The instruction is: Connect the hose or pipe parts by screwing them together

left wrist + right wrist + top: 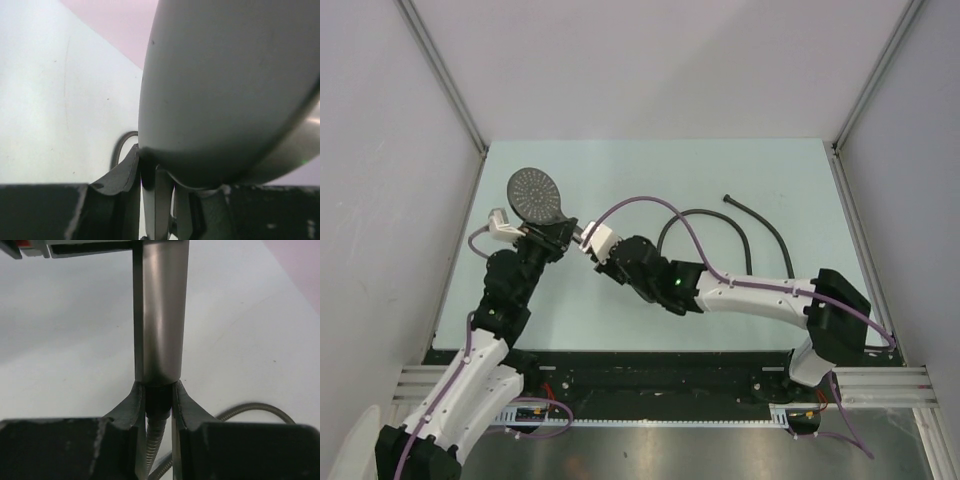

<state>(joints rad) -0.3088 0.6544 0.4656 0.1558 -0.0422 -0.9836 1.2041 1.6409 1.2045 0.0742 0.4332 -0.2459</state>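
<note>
The dark grey shower head [533, 195] is held up at the left, dotted face upward, and my left gripper [552, 238] is shut on its handle. In the left wrist view its rounded back [225, 90] fills the upper middle and right of the frame, with the handle running down through my left gripper [159, 167]. In the right wrist view my right gripper [159, 390] is shut on the hose's dark end nut [159, 401], which sits against the end of the handle [160, 315]. The ribbed hose [154, 440] drops away below the nut. The rest of the hose [720, 214] loops across the table to a free end [728, 198].
Purple robot cables [650, 203] arch over the right arm, close to the hose loop. The pale table [650, 170] is walled by white panels at the left, back and right. Both arm bases stand on the black rail [660, 375] at the near edge.
</note>
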